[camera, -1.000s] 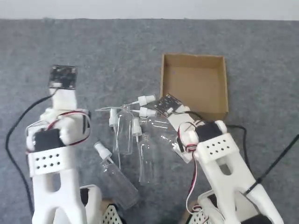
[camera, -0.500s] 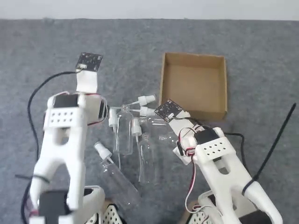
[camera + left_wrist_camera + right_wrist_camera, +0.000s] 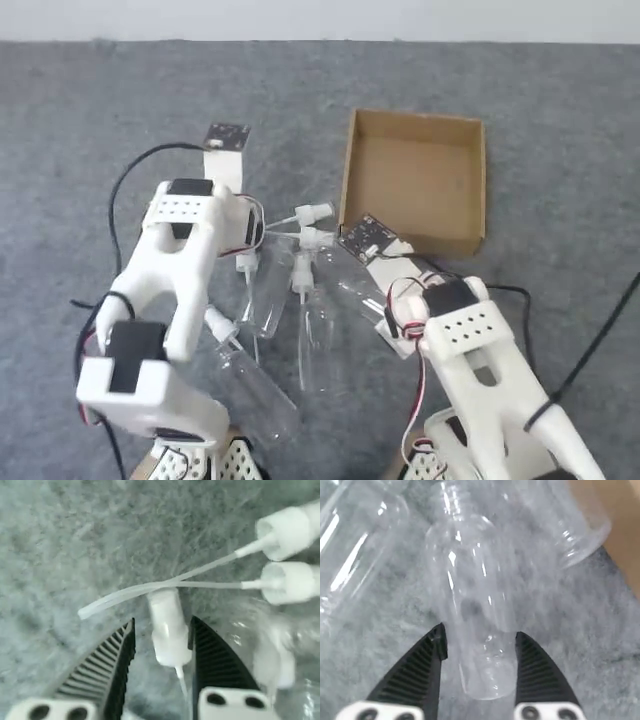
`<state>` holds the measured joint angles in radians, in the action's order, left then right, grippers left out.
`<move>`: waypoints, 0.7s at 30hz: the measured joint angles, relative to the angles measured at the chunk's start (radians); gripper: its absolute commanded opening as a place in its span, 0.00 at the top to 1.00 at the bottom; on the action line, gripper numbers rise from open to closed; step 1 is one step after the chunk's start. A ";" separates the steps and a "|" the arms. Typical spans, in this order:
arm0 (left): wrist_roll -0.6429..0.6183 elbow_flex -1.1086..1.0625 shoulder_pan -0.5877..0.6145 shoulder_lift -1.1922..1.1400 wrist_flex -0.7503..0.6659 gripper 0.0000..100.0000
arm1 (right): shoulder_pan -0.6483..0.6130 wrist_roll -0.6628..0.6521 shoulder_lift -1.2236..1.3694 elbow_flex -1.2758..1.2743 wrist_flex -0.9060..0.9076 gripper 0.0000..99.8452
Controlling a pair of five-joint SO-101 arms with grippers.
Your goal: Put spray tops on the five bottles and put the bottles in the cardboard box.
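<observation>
Several clear plastic bottles (image 3: 315, 335) lie in a cluster on the grey carpet. One bottle (image 3: 245, 375) at the front left carries a spray top. My left gripper (image 3: 162, 625) is open, its fingers on either side of a white spray top (image 3: 170, 635) that lies flat. Two more loose spray tops (image 3: 287, 525) (image 3: 290, 582) lie just beyond, their dip tubes crossing. My right gripper (image 3: 480, 635) is partly closed and straddles the base end of an uncapped bottle (image 3: 470, 595). The open cardboard box (image 3: 347, 180) stands at the back right with nothing in it.
Other clear bottles (image 3: 355, 545) (image 3: 570, 525) lie close on both sides of the straddled one. A box wall (image 3: 615, 520) stands just past them. The left arm (image 3: 185, 250) and the right arm (image 3: 450, 330) flank the cluster. Open carpet (image 3: 100, 120) lies at the back left.
The left arm has swung from the left side of the table in over the bottle cluster, down around a spray top. The right arm has shifted slightly, and the middle bottles have been nudged.
</observation>
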<state>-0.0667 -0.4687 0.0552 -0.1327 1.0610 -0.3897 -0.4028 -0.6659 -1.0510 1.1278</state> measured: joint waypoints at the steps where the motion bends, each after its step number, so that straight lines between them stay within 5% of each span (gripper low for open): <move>1: -0.005 0.000 -0.002 -0.017 -0.011 0.84 | 0.018 0.000 -0.018 -0.006 0.018 0.94; 9: -0.015 0.000 -0.032 -0.069 -0.054 0.94 | 0.150 -0.072 -0.150 -0.015 0.107 0.94; 21: -0.011 0.141 -0.037 -0.069 -0.038 0.97 | 0.224 -0.114 -0.219 -0.015 0.140 0.88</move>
<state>-0.0775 -0.3276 0.0184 -0.2018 1.0226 -0.1657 -0.5163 -0.8853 -1.0664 1.2674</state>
